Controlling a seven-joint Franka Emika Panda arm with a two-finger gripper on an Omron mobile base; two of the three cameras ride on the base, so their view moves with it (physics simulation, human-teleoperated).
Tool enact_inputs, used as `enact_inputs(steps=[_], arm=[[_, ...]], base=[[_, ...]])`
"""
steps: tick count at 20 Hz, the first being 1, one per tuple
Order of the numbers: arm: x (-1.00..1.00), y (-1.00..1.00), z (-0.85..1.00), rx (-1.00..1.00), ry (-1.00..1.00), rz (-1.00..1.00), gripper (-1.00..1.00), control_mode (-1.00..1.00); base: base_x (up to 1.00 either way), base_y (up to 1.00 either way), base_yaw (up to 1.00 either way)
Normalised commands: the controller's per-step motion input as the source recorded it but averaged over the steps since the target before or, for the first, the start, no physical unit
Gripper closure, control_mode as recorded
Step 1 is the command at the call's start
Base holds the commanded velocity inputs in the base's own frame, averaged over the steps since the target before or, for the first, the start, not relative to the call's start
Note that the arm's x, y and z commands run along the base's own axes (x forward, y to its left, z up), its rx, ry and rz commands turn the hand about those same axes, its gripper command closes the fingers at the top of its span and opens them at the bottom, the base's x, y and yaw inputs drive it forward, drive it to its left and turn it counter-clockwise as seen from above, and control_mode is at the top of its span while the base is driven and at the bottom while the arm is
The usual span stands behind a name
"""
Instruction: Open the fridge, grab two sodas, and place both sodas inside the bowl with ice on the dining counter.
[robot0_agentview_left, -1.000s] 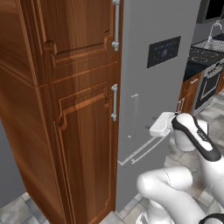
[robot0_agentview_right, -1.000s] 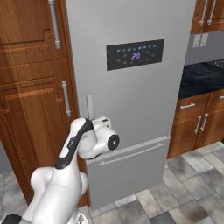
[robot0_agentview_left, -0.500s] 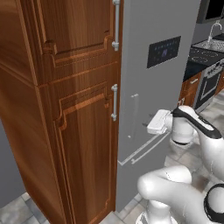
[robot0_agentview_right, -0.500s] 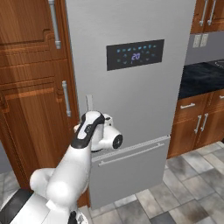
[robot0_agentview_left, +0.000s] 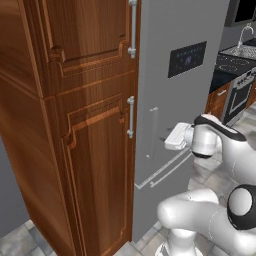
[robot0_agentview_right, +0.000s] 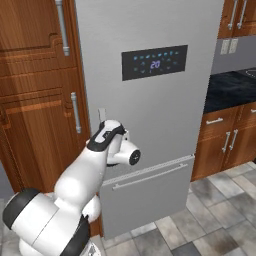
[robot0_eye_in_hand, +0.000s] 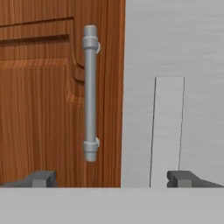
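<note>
Facing one shut fridge (robot0_agentview_right: 165, 110), one slim handle (robot0_eye_in_hand: 167, 131), gripper (robot0_eye_in_hand: 111, 178) spread

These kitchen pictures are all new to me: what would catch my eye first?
The tall grey fridge fills the middle, door shut, a black display panel glowing high on its front. Before it curls the white robot arm, its gripper open, one of its fingers before the slim fridge handle. Left of the fridge stands a brown wooden cabinet with metal bar handles.
</note>
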Motion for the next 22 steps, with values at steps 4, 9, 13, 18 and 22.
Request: enact_inputs(steps=[4, 9, 13, 18, 22], arm=[[0.15, 0.08, -0.02, 0.00, 0.00, 0.00, -1.00, -1.00], [0.13, 0.12, -0.02, 0.00, 0.00, 0.00, -1.00, -1.00], [0.20, 0.05, 0.00, 0.00, 0.00, 0.00, -1.00, -1.00], [0.29, 0.00, 0.00, 0.01, 0.00, 0.00, -1.00, -1.00], [0.27, 0.00, 0.00, 0.01, 0.00, 0.00, -1.00, -1.00]], base=[[0.00, 0.00, 0.00], [0.00, 0.00, 0.00], [0.00, 0.00, 0.00], [0.00, 0.00, 0.00], [0.00, 0.00, 0.00]])
